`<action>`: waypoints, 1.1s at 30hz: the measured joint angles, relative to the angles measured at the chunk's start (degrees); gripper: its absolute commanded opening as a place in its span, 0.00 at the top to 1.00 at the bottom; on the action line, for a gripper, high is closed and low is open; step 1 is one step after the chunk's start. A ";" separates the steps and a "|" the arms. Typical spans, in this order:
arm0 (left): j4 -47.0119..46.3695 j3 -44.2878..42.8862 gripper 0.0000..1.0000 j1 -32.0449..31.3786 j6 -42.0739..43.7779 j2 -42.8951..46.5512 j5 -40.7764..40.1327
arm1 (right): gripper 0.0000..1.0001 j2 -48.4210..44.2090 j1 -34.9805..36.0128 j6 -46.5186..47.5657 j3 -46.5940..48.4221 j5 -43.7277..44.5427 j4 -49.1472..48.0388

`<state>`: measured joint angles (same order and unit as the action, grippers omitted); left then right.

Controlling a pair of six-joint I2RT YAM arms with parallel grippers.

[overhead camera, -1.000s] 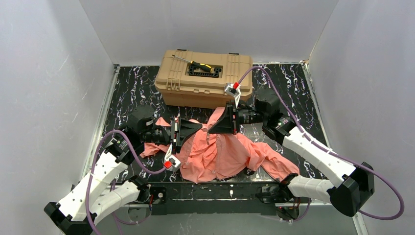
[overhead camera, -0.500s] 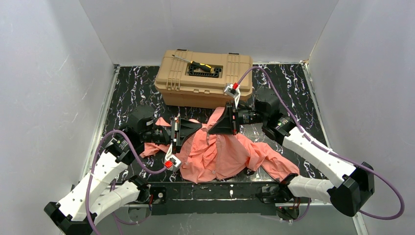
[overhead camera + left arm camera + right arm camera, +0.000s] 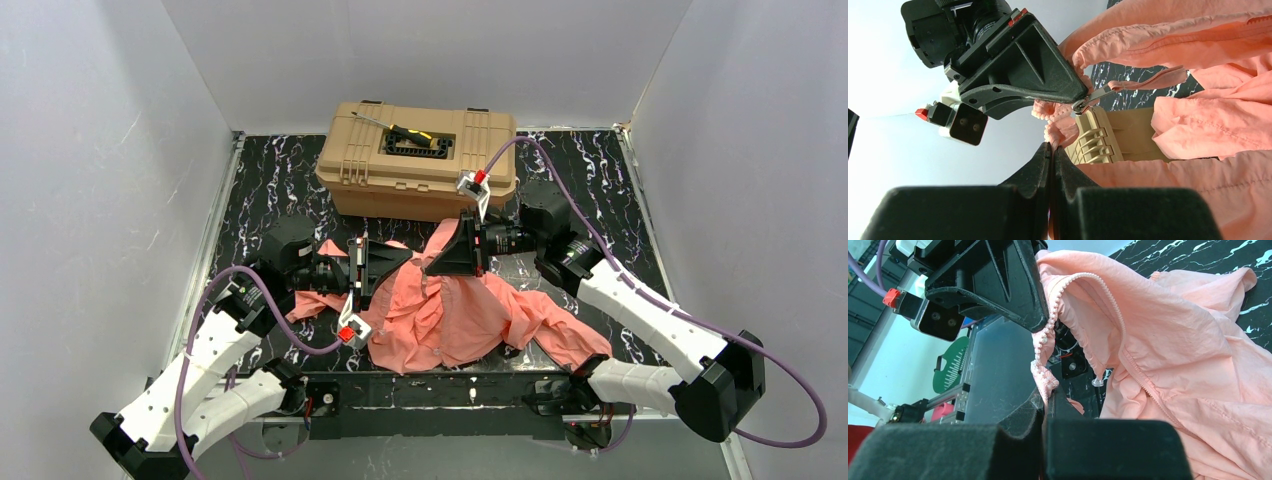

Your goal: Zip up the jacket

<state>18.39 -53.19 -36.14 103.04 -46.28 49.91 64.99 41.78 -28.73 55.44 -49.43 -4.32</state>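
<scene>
The jacket (image 3: 460, 315) lies crumpled in the middle of the dark marbled bench (image 3: 270, 190), nearer the arms than the tan toolbox (image 3: 420, 170), which stands shut behind it. One sleeve (image 3: 560, 335) trails toward the right arm's base, and a smaller fold of pink cloth (image 3: 310, 300) shows under the left arm. The two arms reach in from either side and meet over the far part of the jacket, where the cloth is drawn up off the bench into a peak. The left pincer (image 3: 408, 258) points to the right with its jaws pressed together. In the left wrist view a thin strip of pink fabric runs between its fingers (image 3: 1040, 160), so it is pinching the jacket's edge. The right pincer (image 3: 430, 264) points to the left, tip close to the other pincer's tip, and its jaws are also squeezed tight. In the right wrist view the open row of zipper teeth (image 3: 1054, 312) curves down past the left pincer's tip and disappears between the right pincer's own fingers. From the left wrist view, the small metal zipper pull (image 3: 1098, 94) sits right at the right pincer's tip, with a narrow pink tab leading away from it. Whether the pull itself is clamped cannot be told. The front is open, the two zipper edges apart.
</scene>
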 measured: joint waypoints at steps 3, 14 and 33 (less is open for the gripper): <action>0.00 0.00 1.00 0.00 0.11 0.00 0.00 | 0.99 0.00 0.02 0.02 0.26 0.00 0.24; 0.13 0.00 1.00 -0.11 2.73 -0.02 -0.33 | 0.99 0.00 0.09 0.00 1.03 0.70 0.46; 3.50 0.00 1.00 -0.48 5.86 -0.02 -2.23 | 0.99 -0.37 0.24 -0.50 1.03 3.72 2.12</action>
<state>21.89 -53.19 -36.62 108.90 -46.30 47.68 64.62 42.02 -29.23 56.47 -45.71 -2.20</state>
